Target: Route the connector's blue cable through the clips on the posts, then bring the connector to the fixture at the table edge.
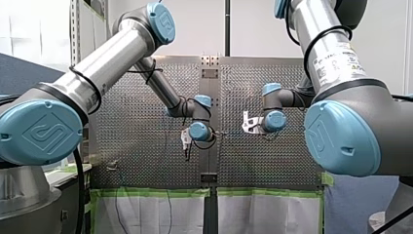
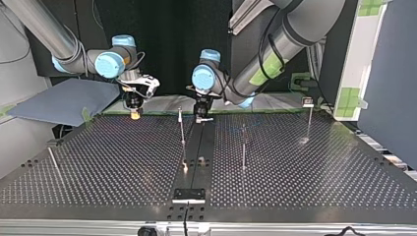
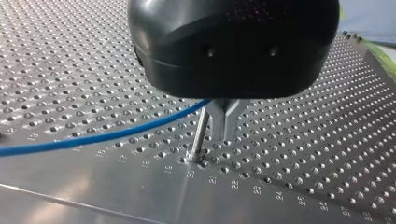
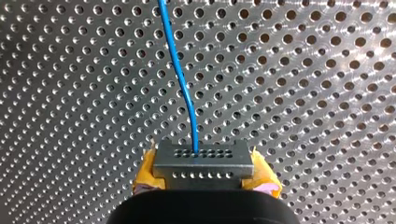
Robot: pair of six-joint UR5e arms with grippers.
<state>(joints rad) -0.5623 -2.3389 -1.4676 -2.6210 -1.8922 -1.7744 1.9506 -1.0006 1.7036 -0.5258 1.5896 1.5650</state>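
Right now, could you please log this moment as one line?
right gripper: shut on connector | left gripper: shut on blue cable, beside post | stage: cable routing

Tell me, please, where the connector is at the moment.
The connector sits between the yellow pads of my right hand, above the perforated table, at the top view's left near its far edge.

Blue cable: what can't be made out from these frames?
- Blue cable: between connector and my left gripper, cut off by both wrist views' edges; too thin to trace in front and top views.
- Post top, left wrist view: hidden behind that gripper's black housing, so clip seating and grip are unknown.
- Other posts and their clips, top view: too small to read.
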